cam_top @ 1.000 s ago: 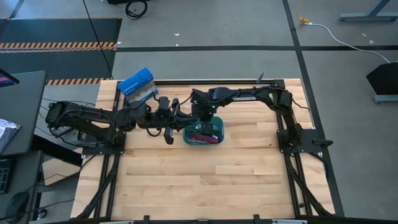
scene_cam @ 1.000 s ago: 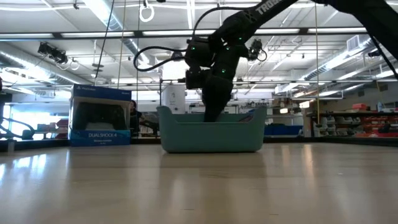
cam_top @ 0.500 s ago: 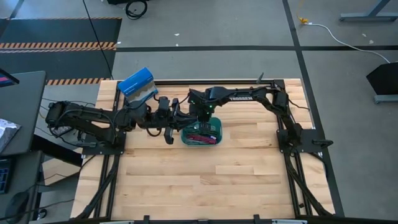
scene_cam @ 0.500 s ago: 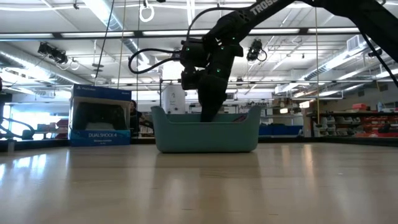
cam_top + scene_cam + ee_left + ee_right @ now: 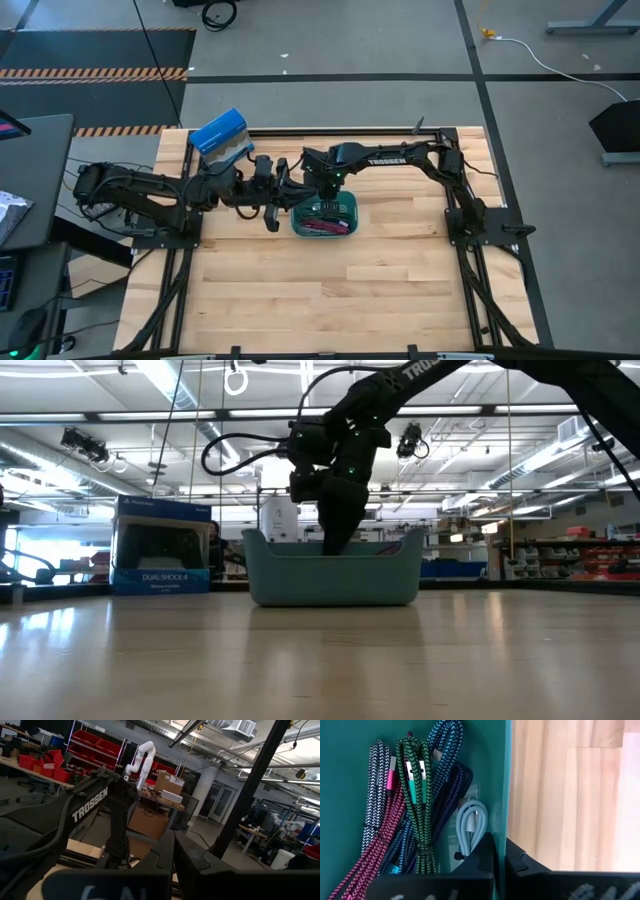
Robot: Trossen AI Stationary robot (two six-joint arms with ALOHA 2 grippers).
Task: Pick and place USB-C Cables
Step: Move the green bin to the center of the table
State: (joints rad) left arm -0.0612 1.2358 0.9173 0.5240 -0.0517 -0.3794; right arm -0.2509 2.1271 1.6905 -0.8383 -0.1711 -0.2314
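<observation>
A teal plastic bin stands on the wooden table near its far middle, also seen in the low view. Inside lie several bundled USB-C cables in green, maroon, blue, grey and pale silver, resting on the bin's floor and against its wall. My right gripper reaches down into the bin at its far wall, shut, and shows in the high view. My left gripper hangs above the table just left of the bin, its fingers together with nothing between them. My right gripper has the bin's far wall between its two fingers, one finger inside the bin and one outside. The fingers come steeply from above, pointing down. The bin stands flat on the table.
A blue box stands at the table's far left, also seen in the low view. The near half of the table is bare wood. Dark frame rails run along the table's edges.
My right gripper has gone a little toward the table's left edge, staying shut, and the teal bin has slid along the table with it, still upright. The cables have stayed in the bin.
</observation>
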